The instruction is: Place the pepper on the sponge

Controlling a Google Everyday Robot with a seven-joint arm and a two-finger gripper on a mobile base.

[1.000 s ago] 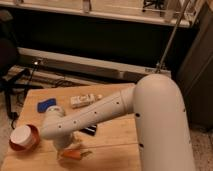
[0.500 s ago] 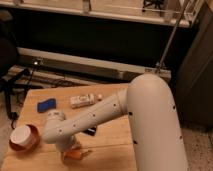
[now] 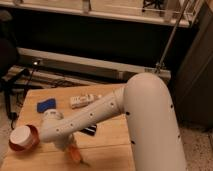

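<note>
The orange pepper [image 3: 75, 154] lies near the front edge of the wooden table [image 3: 112, 145]. My gripper [image 3: 69, 148] hangs from the white arm [image 3: 85, 120] right over the pepper, and the arm's end covers part of it. The gripper touches the pepper, but I cannot tell whether it has closed on it. The blue sponge [image 3: 46, 105] lies flat on the left of the table, well behind and to the left of the gripper, with nothing on it.
A red and white bowl [image 3: 22, 139] sits at the table's left front, close to the arm's end. A small white box [image 3: 82, 100] lies at the back middle. A black block [image 3: 90, 130] shows under the arm. A dark chair [image 3: 7, 60] stands to the left.
The arm's big white shoulder has barely moved. Its end has settled lower over the pepper, which stays at the front edge.
</note>
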